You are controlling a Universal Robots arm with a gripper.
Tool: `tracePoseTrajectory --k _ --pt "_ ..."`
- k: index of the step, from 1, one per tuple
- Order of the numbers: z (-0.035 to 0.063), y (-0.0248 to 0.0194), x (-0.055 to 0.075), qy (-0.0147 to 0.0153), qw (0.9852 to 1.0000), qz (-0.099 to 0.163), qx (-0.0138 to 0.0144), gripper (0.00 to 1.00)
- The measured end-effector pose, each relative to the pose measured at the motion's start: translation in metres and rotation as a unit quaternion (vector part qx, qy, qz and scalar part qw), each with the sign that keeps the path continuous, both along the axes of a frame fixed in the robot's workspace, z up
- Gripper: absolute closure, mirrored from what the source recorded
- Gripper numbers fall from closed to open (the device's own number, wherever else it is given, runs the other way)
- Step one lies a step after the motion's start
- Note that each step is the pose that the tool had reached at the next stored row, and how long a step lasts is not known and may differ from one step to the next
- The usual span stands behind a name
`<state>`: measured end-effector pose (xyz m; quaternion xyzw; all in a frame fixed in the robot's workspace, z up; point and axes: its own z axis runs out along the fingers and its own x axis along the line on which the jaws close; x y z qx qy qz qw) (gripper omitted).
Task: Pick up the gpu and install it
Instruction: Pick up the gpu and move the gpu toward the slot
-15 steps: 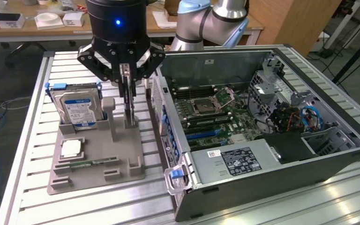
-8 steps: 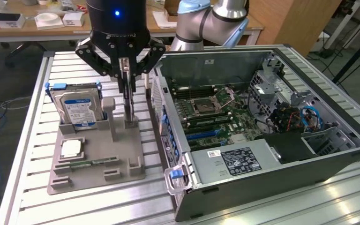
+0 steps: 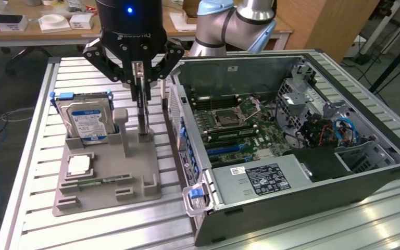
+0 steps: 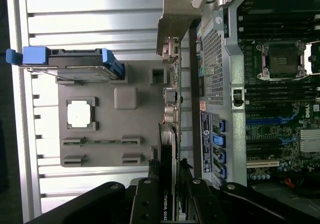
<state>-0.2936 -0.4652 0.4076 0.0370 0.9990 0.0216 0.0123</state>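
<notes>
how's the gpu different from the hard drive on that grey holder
The gpu is a thin black card; the hard drive is a thicker silver block with a blue label and blue side rails. The gripper is closed on the gpu, while nothing touches the hard drive. The gpu stands nearer the open computer case than the hard drive does. Both stand upright on edge at the grey holder.
</notes>
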Motion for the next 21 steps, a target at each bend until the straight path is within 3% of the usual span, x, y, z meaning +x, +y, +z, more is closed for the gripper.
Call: tracePoseTrajectory --k 9,21 --pt "0.0000 0.0000 0.003 0.0000 1.0000 0.000 0.0000 0.74" --pt "0.0000 0.0000 0.016 0.0000 1.0000 0.000 0.0000 0.74"
